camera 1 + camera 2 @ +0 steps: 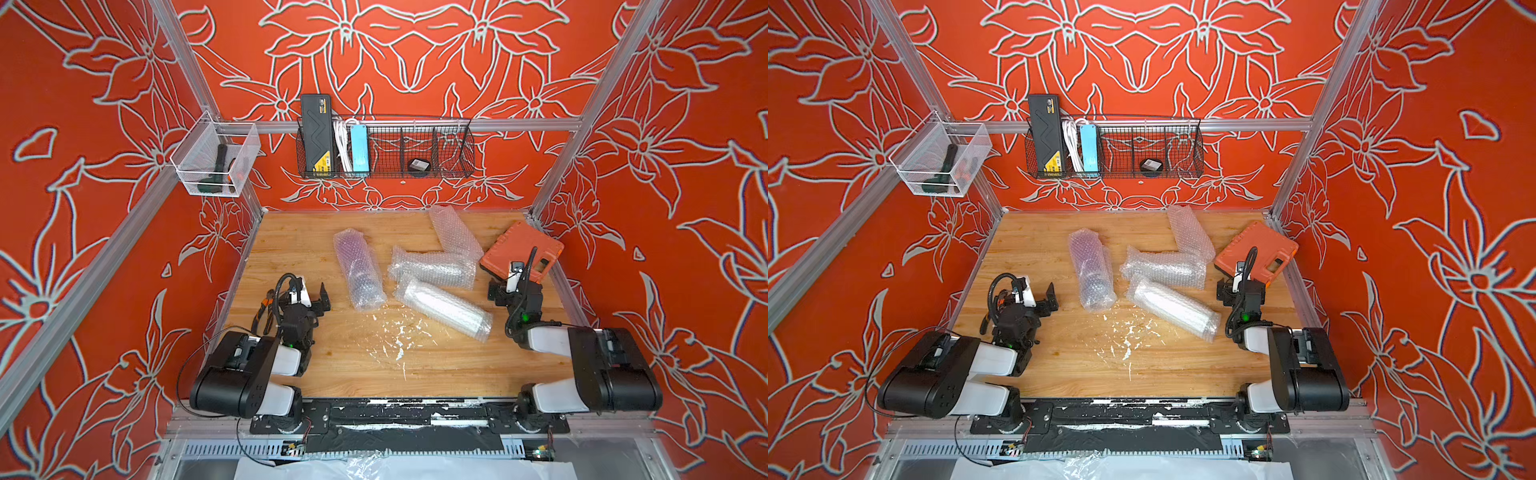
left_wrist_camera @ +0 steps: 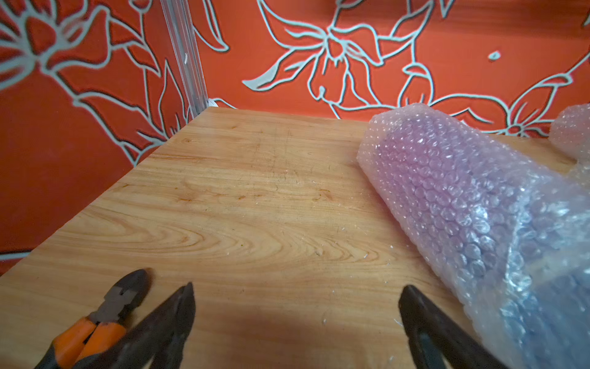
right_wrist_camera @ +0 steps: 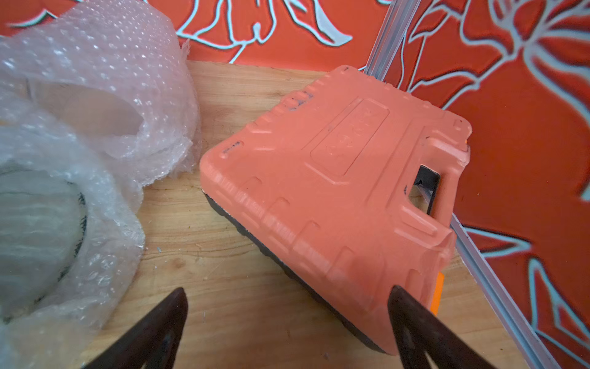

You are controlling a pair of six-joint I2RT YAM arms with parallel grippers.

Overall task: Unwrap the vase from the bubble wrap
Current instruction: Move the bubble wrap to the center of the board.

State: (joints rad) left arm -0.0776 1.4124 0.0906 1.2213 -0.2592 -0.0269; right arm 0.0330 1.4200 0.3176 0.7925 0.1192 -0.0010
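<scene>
In both top views, four bundles of clear, crinkly bubble wrap (image 1: 432, 270) are laid about the middle of the pale wooden table (image 1: 291, 374). A pale purple vase (image 1: 358, 266) is dimly seen inside the purple-tinted bundle at 10 o'clock of centre, and something white is wrapped in the bundle at 4 o'clock. A black wire basket (image 1: 453, 145) is hung on the back wall at 12 o'clock. A black box with a yellow label, coiled white cable, a light blue block and a small round black item are kept in it. A dark-handled tool is held in the clear mesh bin (image 1: 245, 149) at 10 o'clock. A shut orange plastic case (image 1: 521, 245) is set at 2 o'clock, its contents hidden. The left gripper (image 1: 320, 300) is parked at 8 o'clock and the right gripper (image 1: 496, 291) at 3 o'clock.

In the left wrist view, the jaws are spread wide and nothing is held. The purple bundle is seen just beside one finger and orange-handled pliers (image 2: 102, 316) beside the other.

In the right wrist view, the jaws are likewise spread wide and empty, with the case's corner close to one finger. An open-ended roll of wrap lies beside the case.
</scene>
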